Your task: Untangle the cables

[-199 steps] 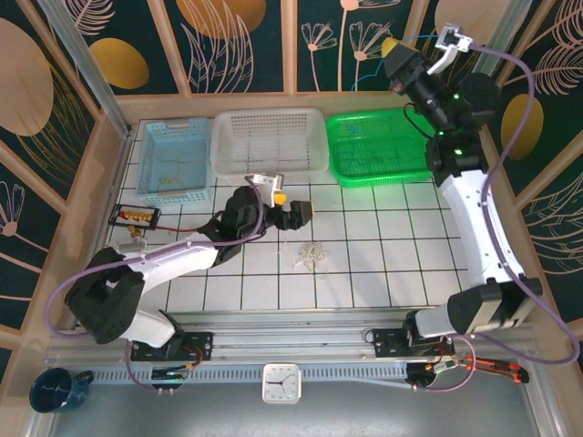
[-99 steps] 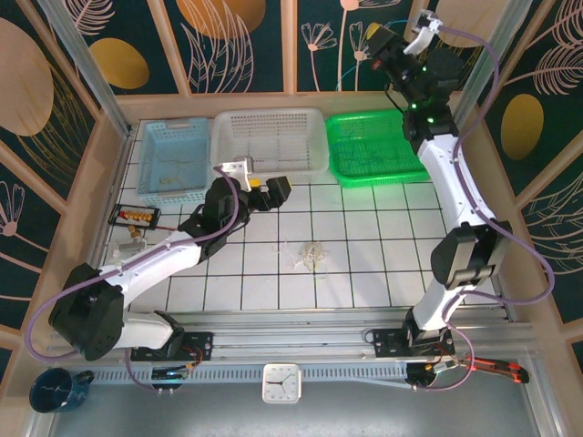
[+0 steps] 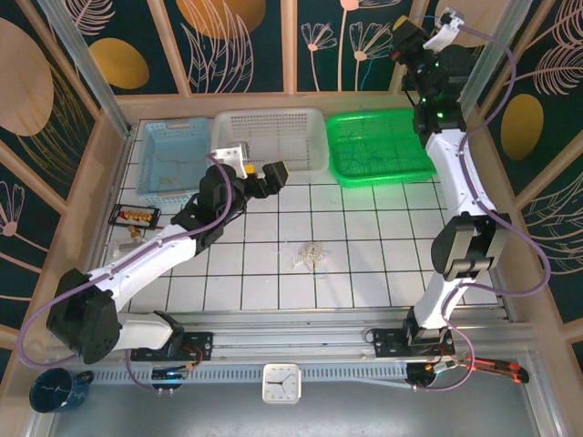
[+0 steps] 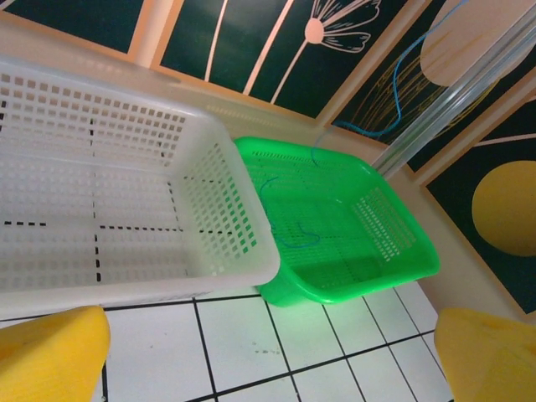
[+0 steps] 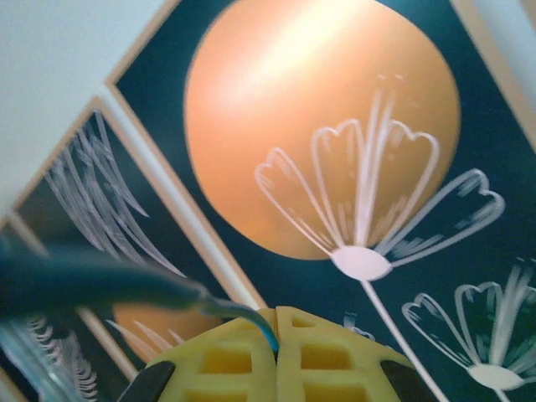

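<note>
A small bundle of thin cables (image 3: 311,255) lies on the white tiles mid-table, with no gripper touching it. My left gripper (image 3: 271,175) hovers open in front of the white basket, up and left of the bundle. In the left wrist view its yellow fingertips (image 4: 50,356) frame bare tile and the left gripper (image 4: 268,360) holds nothing. My right gripper (image 3: 403,29) is raised high above the back of the green basket. It is shut on a thin blue cable (image 5: 243,311) between the pads of the right gripper (image 5: 276,316). More blue cable (image 4: 293,239) lies in the green basket.
Three baskets line the back: blue (image 3: 171,193), white (image 3: 301,168) (image 4: 226,285) and green (image 3: 383,177) (image 4: 360,289). A small black tray (image 3: 135,216) sits at the left edge. A clock (image 3: 281,382) and a mug (image 3: 55,390) lie beyond the near rail.
The left arm pulled back from beside the bundle toward the white basket, still open. The right arm swung and dipped slightly at the back right, still pinching the blue cable.
</note>
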Robot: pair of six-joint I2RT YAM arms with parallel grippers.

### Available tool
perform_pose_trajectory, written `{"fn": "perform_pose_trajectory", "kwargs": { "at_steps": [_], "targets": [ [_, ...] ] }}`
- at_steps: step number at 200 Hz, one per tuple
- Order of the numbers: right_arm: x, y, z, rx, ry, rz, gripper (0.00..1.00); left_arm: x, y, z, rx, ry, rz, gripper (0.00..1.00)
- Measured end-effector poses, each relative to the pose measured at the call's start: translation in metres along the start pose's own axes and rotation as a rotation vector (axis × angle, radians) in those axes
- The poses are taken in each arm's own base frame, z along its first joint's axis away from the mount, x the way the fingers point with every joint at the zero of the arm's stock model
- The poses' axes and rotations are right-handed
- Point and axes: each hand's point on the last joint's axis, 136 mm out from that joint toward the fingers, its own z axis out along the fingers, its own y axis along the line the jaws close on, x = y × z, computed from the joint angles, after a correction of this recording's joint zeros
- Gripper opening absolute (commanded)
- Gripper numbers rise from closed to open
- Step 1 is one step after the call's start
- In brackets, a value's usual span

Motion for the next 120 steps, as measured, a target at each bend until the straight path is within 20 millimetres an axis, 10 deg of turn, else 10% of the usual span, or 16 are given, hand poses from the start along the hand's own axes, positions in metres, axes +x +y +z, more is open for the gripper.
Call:
{"fn": "perform_pose_trajectory", "kwargs": {
  "at_steps": [80, 120],
  "targets": [
    [0.145, -0.126, -0.026, 0.277, 0.253, 0.017, 0.00, 0.005, 0.002, 0.002, -0.008, 0.028, 0.014, 0.99],
    [0.219, -0.206, -0.043, 0.435, 0.426, 0.075, 0.58, 0.013, 0.001, 0.004, 0.008, 0.059, 0.011, 0.99]
  ]
}}
